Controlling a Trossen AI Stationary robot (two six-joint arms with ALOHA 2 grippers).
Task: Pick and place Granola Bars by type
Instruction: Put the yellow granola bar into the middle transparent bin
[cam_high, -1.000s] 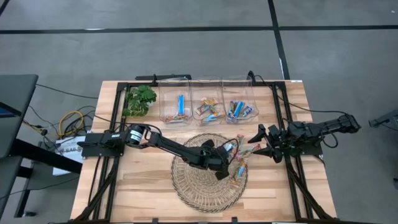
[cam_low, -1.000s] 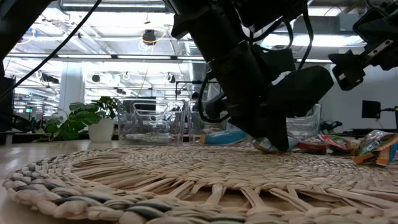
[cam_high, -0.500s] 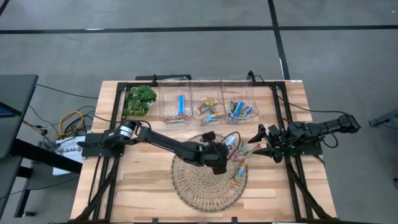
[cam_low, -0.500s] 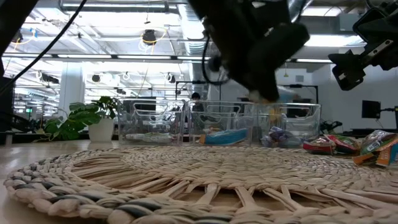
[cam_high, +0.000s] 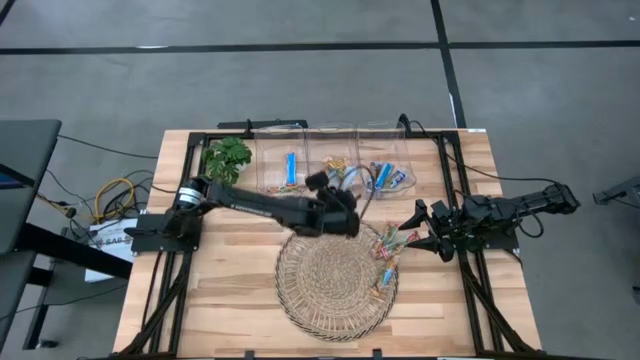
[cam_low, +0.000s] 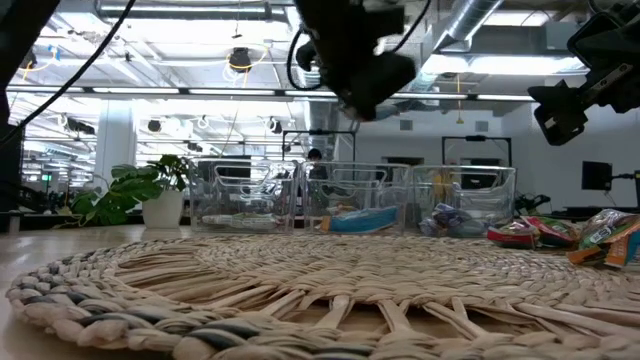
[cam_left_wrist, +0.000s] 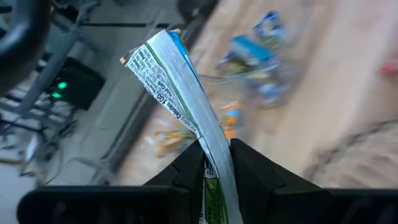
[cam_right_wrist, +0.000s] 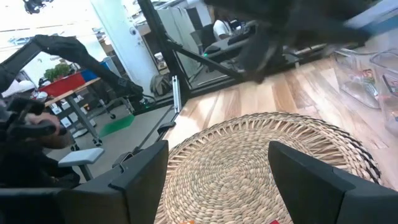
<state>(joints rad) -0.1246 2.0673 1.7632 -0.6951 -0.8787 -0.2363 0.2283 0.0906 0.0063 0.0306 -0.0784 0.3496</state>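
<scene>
My left gripper (cam_high: 348, 205) hangs above the table just in front of the middle clear bin (cam_high: 335, 172) and is shut on one granola bar (cam_left_wrist: 177, 87), whose white printed side and blue edge show. In the low view it (cam_low: 360, 60) is well above the woven mat (cam_low: 320, 280). More bars (cam_high: 388, 250), tan, orange and red, lie on the mat's right edge. Other bars rest in three bins; a blue one (cam_high: 291, 167) is in the left bin. My right gripper (cam_high: 418, 228) waits open at the table's right side, beside the mat, and touches nothing. My left gripper pinches the granola bar between its two fingers, near one end of the wrapper (cam_left_wrist: 211, 142). The rest of the bar sticks out past the fingertips to its free end (cam_left_wrist: 149, 53). The bar is lifted clear of the mat and the table.
A green plant (cam_high: 222, 160) stands at the far left, next to the left bin (cam_high: 282, 172). The right bin (cam_high: 388, 172) holds several bars. The round woven mat (cam_high: 330, 285) fills the table's middle and near part. Black frame rails run along both table sides.
My left gripper has risen from the mat's right part and moved toward the far edge and somewhat left, toward the bins. It stays shut on the bar, which is now lifted clear of the mat. My right arm has kept still.
</scene>
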